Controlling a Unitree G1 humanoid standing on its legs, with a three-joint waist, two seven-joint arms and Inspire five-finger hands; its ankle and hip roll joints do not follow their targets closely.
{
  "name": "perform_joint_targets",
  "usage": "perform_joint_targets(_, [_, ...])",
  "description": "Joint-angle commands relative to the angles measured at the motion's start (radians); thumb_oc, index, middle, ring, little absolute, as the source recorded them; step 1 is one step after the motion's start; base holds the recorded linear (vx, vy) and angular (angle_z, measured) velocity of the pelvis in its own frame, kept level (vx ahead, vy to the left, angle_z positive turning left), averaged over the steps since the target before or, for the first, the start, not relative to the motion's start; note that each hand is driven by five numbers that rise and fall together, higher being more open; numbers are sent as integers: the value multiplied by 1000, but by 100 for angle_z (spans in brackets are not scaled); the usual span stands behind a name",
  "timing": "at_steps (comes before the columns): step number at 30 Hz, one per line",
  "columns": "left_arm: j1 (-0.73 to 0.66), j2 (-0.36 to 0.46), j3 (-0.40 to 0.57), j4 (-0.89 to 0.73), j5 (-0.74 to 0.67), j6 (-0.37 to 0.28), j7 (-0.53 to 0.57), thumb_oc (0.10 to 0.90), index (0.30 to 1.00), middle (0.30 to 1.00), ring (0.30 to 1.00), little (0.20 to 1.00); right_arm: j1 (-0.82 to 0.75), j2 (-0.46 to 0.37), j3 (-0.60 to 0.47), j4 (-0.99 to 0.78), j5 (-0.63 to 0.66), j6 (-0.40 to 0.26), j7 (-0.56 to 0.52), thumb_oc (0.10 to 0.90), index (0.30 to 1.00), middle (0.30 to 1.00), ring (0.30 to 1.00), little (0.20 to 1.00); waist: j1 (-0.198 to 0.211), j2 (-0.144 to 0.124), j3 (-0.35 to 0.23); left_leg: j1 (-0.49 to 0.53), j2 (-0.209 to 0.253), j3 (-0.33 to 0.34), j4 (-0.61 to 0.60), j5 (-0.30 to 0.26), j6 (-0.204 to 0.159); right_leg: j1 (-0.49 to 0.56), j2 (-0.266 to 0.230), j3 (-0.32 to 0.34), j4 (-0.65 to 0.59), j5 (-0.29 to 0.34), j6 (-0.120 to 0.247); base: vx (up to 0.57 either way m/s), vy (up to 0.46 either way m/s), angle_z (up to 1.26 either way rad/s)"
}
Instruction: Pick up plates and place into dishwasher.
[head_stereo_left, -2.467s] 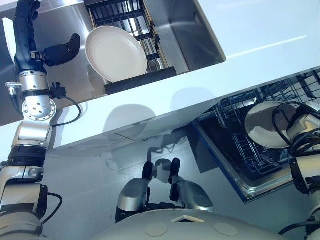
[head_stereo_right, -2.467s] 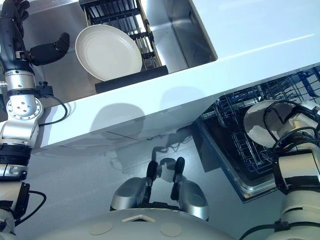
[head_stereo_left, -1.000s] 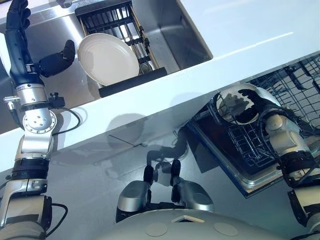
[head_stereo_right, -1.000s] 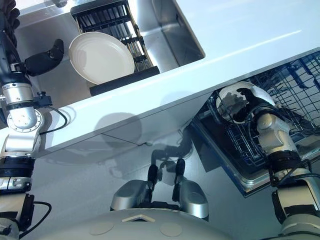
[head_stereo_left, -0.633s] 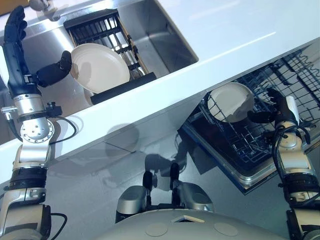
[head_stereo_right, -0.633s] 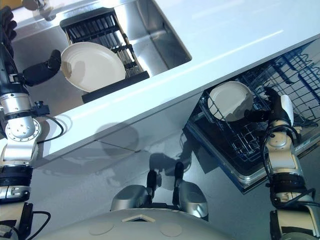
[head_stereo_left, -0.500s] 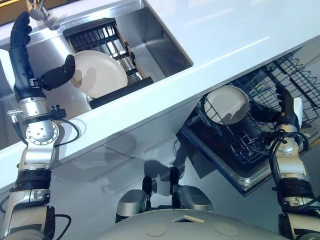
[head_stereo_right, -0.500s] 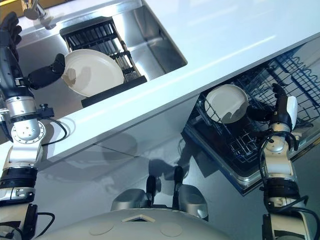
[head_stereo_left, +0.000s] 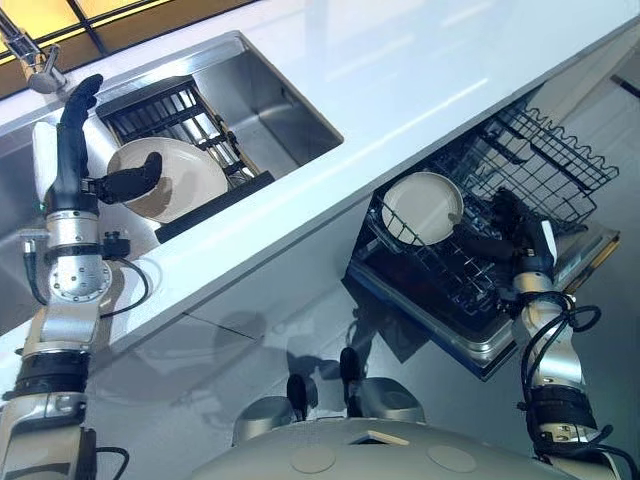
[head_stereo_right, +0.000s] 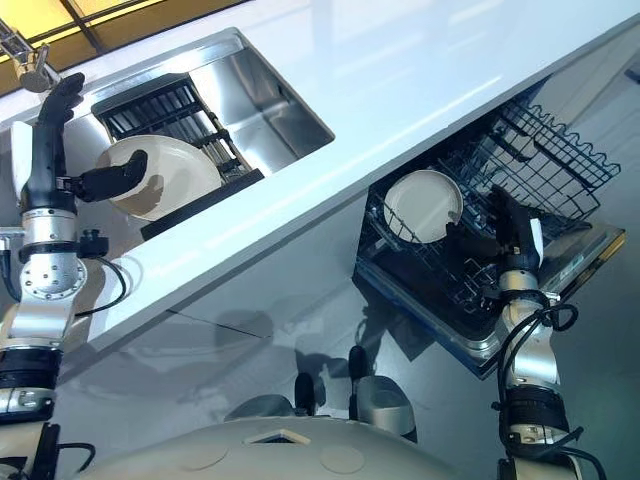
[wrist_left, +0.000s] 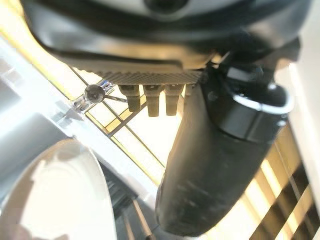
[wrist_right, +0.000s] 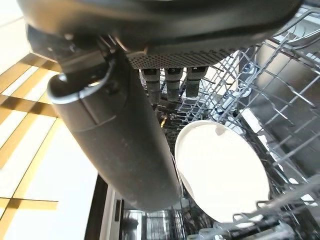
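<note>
The round cream plate in the sink (head_stereo_left: 165, 180) leaned on edge against the black slotted dish rack (head_stereo_left: 160, 108) in the stainless steel sink (head_stereo_left: 265, 100), its face turned out toward the robot's left. And there was the left hand (head_stereo_left: 85, 165), near it: straight fingers reared up beside the plate's rim, the thumb (head_stereo_left: 130, 181) hovered above the plate, well clear of it. No curl round the rim, so that hand read as spread, not clamped. The plate lay just to the thumb side of the palm, its flat face crosswise to the fingers, so the left hand was much the nearer one, and any grasp looked to hinge on pinching that near edge between thumb and fingers.

Over at the open dishwasher under the white countertop (head_stereo_left: 400, 60), a second round white plate (head_stereo_right: 423, 206) stood on edge in the dark wire dishwasher rack (head_stereo_right: 520, 150), already delivered by the look of it. The right hand (head_stereo_right: 495, 240) hung just beside it, fingers extended and holding nothing, plate and hand apart in the right wrist view.
</note>
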Motion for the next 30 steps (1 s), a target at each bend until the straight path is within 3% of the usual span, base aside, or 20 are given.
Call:
perform_joint_targets(1, [-77,155,79,43,68,-27,93,800,900,900,900,900,-39,-114,-31,-78,22,-109,3,800,900,900,900,900,0,52,-107,-77,-49,-4,79,-75,28,-6,1,-42,166,-202,63,-6,71,-2])
perform_joint_targets(6, [-32,259,141,37,139,-8,192,800,900,900,900,900,-24,-122,-19,-68,35,-100,26,800,900,900,900,900,3,64,-113,-75,-50,-2,51,-65,31,-10,-2,-40,156,-198,68,-2,31,0])
perform_joint_targets(10, [61,366,226,34,373,52,377,800,900,900,900,900,-7,-129,6,-65,26,-109,34,800,900,900,900,900,17,73,-117,-78,-50,-7,38,-61,32,-14,-4,-47,154,-199,70,0,0,0])
perform_joint_targets(13, [163,415,285,37,435,74,438,800,900,900,900,900,3,-134,26,-64,39,-107,34,800,900,900,900,900,30,78,-119,-78,-51,-16,29,-57,32,-13,-7,-56,151,-198,71,-4,-2,1])
perform_joint_targets(18, [274,424,309,20,534,102,412,800,900,900,900,900,7,-142,61,-67,57,-103,24,800,900,900,900,900,49,81,-111,-71,-52,-30,17,-54,30,-1,-14,-81,147,-203,74,-47,-10,7])
perform_joint_targets(25, [278,446,155,-18,688,135,262,800,900,900,900,900,-25,-177,128,-65,84,-107,19,800,900,900,900,900,68,78,-97,-73,-55,-43,17,-49,31,6,-18,-110,143,-195,79,-51,-3,20])
perform_joint_targets(30, [261,440,102,-19,705,91,238,800,900,900,900,900,-40,-186,147,-47,85,-113,22,800,900,900,900,900,77,74,-92,-73,-54,-44,11,-44,32,13,-17,-123,133,-190,81,-39,12,6])
